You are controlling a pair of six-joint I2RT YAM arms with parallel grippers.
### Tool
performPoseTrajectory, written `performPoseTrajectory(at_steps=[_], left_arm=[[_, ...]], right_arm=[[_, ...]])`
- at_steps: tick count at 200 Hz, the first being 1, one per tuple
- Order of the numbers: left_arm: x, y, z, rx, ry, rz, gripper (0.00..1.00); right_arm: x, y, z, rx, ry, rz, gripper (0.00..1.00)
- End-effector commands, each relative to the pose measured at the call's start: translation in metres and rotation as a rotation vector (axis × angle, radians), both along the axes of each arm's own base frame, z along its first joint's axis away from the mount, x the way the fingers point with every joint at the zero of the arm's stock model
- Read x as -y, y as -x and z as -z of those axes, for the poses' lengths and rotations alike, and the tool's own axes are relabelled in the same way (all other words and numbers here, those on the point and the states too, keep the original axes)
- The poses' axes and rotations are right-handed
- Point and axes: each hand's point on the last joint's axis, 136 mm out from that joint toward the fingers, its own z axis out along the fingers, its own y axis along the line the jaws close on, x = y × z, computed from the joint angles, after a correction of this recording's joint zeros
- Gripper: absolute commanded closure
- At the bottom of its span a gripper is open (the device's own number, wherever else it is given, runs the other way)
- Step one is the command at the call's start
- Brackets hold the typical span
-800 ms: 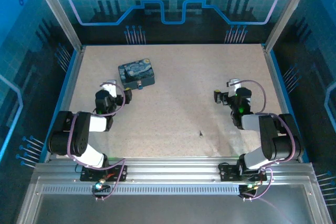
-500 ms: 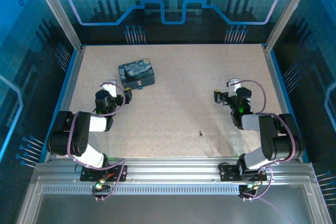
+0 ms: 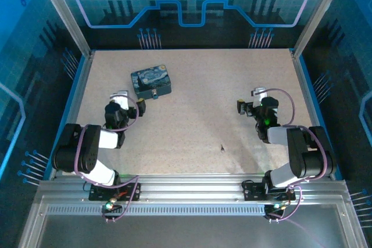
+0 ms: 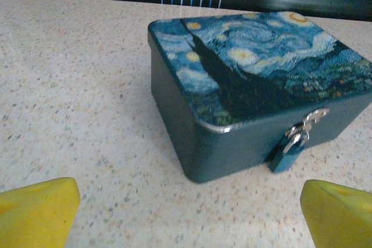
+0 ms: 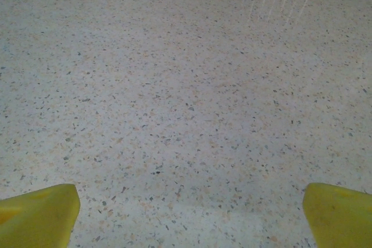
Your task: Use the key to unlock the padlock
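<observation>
The padlock [image 4: 292, 144], a small teal body with a silvery shackle, hangs on the front clasp of the dark blue painted tin [image 4: 232, 79]. In the top view it is a tiny speck [image 3: 156, 94] at the tin's [image 3: 151, 82] near edge. The key [image 3: 221, 148] is a tiny dark sliver lying on the table between the arms, near the front. My left gripper [image 3: 130, 99] stands open just left of and in front of the tin, its yellow fingertips [image 4: 36, 209] wide apart with bare table between them. My right gripper [image 3: 250, 100] is open over bare table, yellow fingertips [image 5: 36, 213] spread.
The speckled beige table [image 3: 197, 120] is bounded by blue side rails and a dark back wall. The tin sits at the back left. The arms' bases and purple cables lie along the near edge.
My left wrist has shifted slightly near the tin. The right arm, the tin and the key have not moved.
</observation>
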Motion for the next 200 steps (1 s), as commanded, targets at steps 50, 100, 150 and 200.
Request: performPoseTrajectory(at_steps=[50, 100, 150, 200], left_arm=[[-0.006, 0.016, -0.06, 0.117, -0.012, -0.046, 0.01], [0.007, 0.016, -0.099, -0.059, 0.315, -0.087, 0.01], [0.067, 0.031, -0.092, -0.252, 0.513, 0.025, 0.01], [0.157, 0.039, -0.084, -0.347, 0.549, 0.211, 0.01]], right_arm=[[0.004, 0.01, -0.059, 0.045, -0.048, 0.058, 0.0], [-0.024, 0.033, -0.073, -0.106, -0.21, 0.026, 0.0], [-0.078, 0.082, -0.057, -0.386, -0.303, -0.061, 0.0], [-0.112, 0.147, -0.018, -0.674, -0.242, -0.123, 0.07]])
